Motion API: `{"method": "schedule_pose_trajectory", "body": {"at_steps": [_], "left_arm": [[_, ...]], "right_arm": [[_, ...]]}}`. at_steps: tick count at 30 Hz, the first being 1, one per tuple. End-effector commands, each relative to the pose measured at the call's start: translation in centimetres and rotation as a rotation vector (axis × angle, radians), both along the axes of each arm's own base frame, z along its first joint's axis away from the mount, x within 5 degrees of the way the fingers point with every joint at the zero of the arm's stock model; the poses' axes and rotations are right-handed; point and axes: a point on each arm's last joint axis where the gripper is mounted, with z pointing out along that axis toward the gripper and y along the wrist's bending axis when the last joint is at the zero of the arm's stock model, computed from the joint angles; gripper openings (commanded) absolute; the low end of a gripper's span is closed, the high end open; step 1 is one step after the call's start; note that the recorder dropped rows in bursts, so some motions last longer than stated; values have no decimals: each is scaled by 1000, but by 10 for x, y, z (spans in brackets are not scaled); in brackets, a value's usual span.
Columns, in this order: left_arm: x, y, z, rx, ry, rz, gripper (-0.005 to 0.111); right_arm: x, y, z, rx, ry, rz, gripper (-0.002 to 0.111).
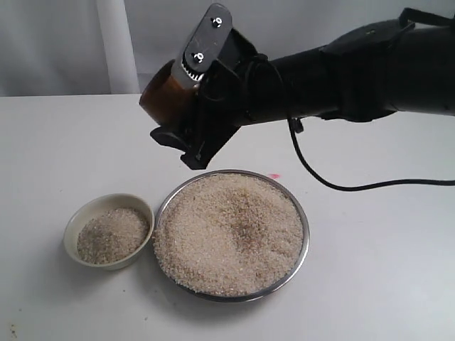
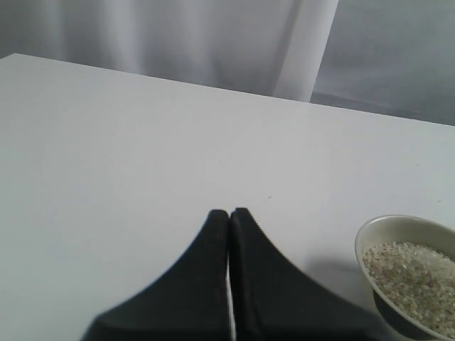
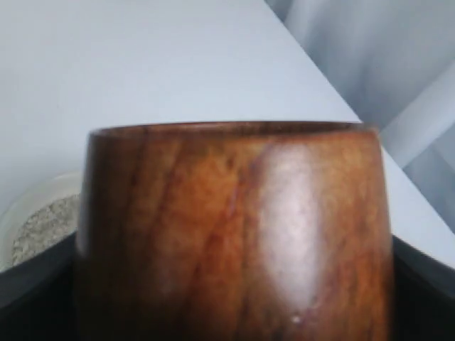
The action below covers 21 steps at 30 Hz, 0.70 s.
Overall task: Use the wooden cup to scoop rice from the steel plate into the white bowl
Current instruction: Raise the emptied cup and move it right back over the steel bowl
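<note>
The steel plate [image 1: 304, 227] sits at the table's middle, heaped with rice [image 1: 231, 231]. Left of it stands the white bowl [image 1: 106, 204], partly filled with rice [image 1: 112, 234]; the bowl [image 2: 398, 227] also shows in the left wrist view. My right gripper [image 1: 178, 106] hangs in the air above the gap between bowl and plate, shut on the wooden cup [image 1: 165, 91], which is tilted on its side. In the right wrist view the cup [image 3: 234, 227] fills the frame, with the bowl [image 3: 28, 199] behind it. My left gripper [image 2: 229, 213] is shut with nothing in it, over bare table beside the bowl.
A black cable [image 1: 341, 186] droops from the right arm and runs out of view on the right. A small pink mark [image 1: 274, 175] lies by the plate's far rim. A pale curtain [image 1: 117, 42] hangs behind the table.
</note>
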Motion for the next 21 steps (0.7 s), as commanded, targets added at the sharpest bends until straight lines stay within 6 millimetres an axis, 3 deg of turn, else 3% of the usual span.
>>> {"method": "schedule_pose_trajectory", "body": {"at_steps": [1, 11, 21], "left_arm": [[0, 0, 2, -6, -13, -4, 0], [0, 0, 2, -6, -13, -4, 0], [0, 0, 2, -6, -13, -4, 0]], "right_arm": [[7, -11, 9, -46, 63, -61, 0], [8, -24, 9, -174, 47, -148, 0], [9, -39, -3, -597, -175, -49, 0]]}}
